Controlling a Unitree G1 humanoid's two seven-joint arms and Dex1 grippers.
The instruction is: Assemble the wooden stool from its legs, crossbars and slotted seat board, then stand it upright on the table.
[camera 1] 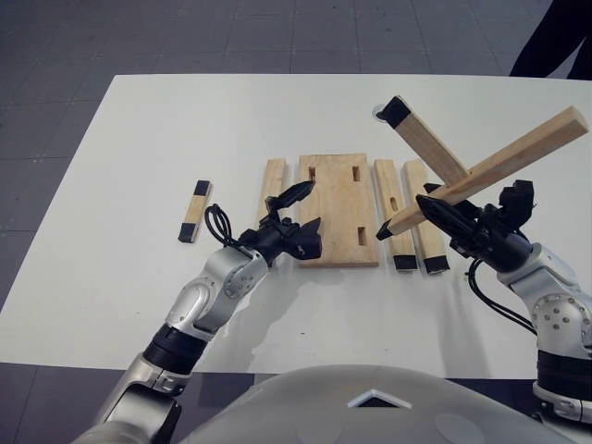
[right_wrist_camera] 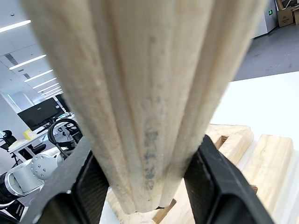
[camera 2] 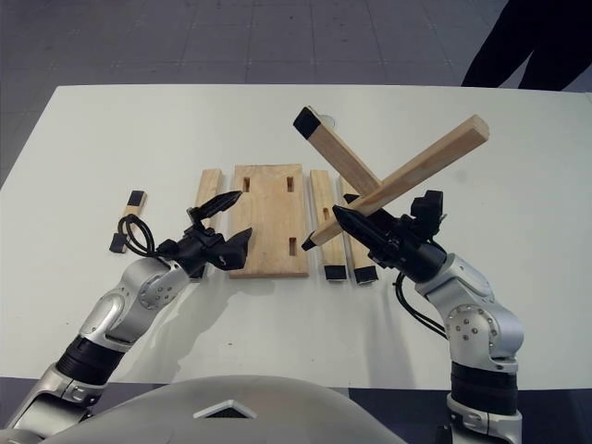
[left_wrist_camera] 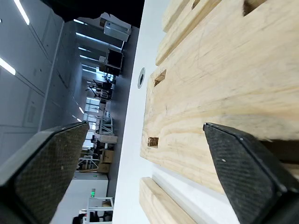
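I read no text, number or label in any view; the green sign (right_wrist_camera: pixel 270 11) in the room behind is too small to decipher.

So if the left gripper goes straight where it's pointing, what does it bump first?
Most likely the slotted seat board: the open left gripper points across its left edge. How high it hovers is unclear.

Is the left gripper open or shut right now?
Open: the left gripper has its fingers spread wide by the seat board, gripping nothing.
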